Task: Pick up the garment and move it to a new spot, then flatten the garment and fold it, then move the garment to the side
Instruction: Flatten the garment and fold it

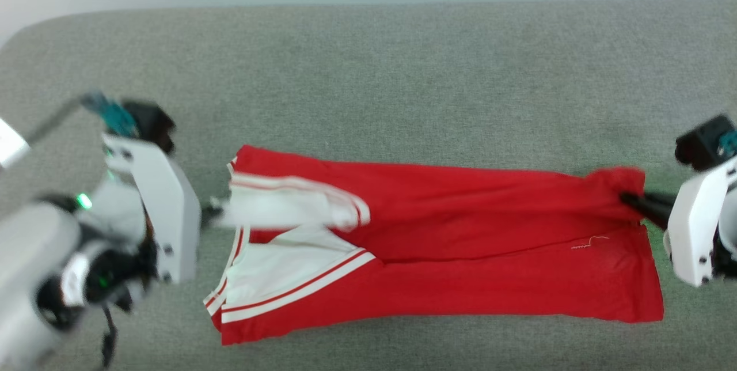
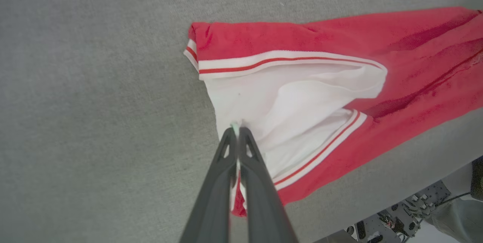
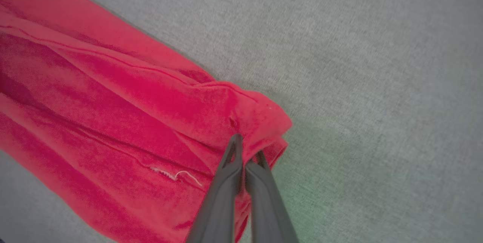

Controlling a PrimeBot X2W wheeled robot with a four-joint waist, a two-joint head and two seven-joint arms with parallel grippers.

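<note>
The garment [image 1: 460,244] lies stretched out long and narrow across the middle of the grey padded table [image 1: 368,100], folded lengthwise so that one red layer overlaps the other. At the garment's collar end the left gripper [image 2: 237,133] has its two dark fingers pressed together on the white cloth of a sleeve [image 1: 288,209], which is drawn up a little off the layer beneath and looks blurred. Just beside it, toward the garment's near edge, the second white sleeve [image 1: 282,279] lies flat, bordered by red-and-white striped trim [image 1: 299,296]. At the garment's opposite end the right gripper [image 3: 246,156] pinches the far corner of the red hem, the cloth bunched into a small lump around its fingertips. A loose white thread [image 1: 590,241] lies on the red fabric near that hem.
</note>
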